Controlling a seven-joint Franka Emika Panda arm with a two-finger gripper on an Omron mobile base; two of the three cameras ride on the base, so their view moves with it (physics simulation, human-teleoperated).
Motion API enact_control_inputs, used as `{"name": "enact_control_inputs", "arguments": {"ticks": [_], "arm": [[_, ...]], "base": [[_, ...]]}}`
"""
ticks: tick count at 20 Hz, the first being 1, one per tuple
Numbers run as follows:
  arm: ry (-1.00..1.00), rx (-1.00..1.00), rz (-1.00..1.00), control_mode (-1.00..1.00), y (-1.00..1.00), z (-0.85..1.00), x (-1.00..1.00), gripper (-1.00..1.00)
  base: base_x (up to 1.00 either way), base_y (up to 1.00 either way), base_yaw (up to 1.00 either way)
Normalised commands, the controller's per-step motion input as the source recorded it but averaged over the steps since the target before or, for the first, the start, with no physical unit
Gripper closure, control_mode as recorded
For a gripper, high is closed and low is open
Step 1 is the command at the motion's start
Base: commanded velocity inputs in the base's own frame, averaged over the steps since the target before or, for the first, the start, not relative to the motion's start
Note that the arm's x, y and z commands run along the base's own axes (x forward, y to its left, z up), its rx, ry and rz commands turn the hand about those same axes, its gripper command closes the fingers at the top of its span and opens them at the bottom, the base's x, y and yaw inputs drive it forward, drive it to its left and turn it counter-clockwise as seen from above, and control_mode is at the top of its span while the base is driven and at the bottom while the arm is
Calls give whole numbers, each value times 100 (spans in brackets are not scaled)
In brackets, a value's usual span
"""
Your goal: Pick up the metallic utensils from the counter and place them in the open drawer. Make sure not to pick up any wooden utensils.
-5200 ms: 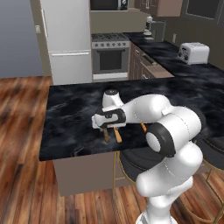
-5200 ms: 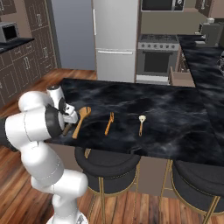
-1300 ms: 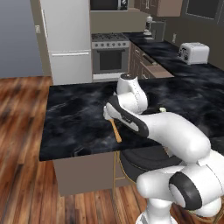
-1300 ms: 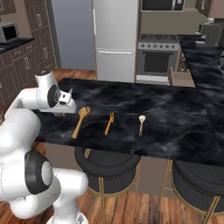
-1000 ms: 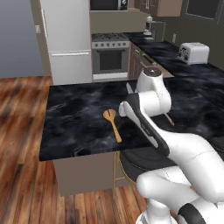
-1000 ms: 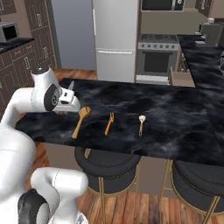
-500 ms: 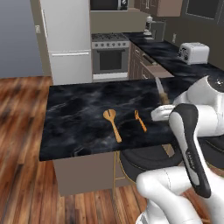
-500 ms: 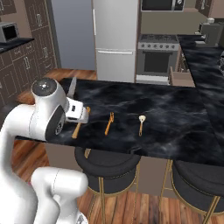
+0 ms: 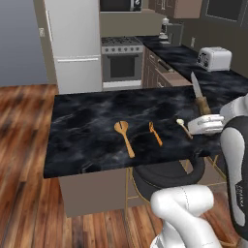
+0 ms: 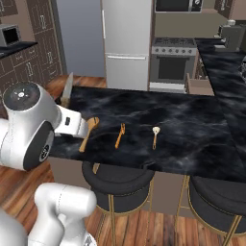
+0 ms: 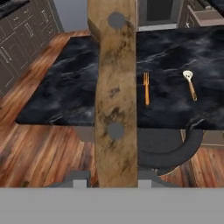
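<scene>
The gripper (image 9: 207,123) is up off the right end of the counter (image 9: 87,131), its jaws clamped on the brown handle of the knife (image 9: 198,93), blade standing nearly upright above the hand. In the hand view that handle (image 11: 114,87) runs right up the middle, broad, with 2 rivets showing. The knife looks stiff and light; held at the handle with the blade as free length, it could pivot in the fingers if swung hard, so a steady carry seems wise. The fork (image 9: 155,133) lies flat near the counter's front edge, about midway along it, tines pointing toward the back edge. It is thin and rigid, probably slick against the glossy top, and sits so low that the fingers would need to straddle the narrow shaft at its middle and pinch across it. To its left lies the wooden spoon (image 9: 124,137), longer and broad-headed, well apart from the fork. To the right, near the gripper, lies a small pale-headed spoon (image 9: 183,128). The open drawer for the drop-off can be made out beside the stove, under the back counter.
</scene>
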Motion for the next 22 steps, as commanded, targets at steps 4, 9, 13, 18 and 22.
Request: {"name": "enact_control_inputs", "arguments": {"ticks": [4, 9, 13, 18, 22], "arm": [[51, -9, -7, -100, 0, 8, -3, 100], [26, -5, -8, -100, 0, -5, 2, 100], [0, 0, 0, -100, 0, 0, 0, 100], [0, 0, 0, 100, 3, 0, -4, 100], [0, 0, 0, 100, 0, 0, 0, 100]], "base": [[0, 0, 0], [0, 0, 0], [0, 0, 0], [-11, 10, 0], [-30, 99, -13]]}}
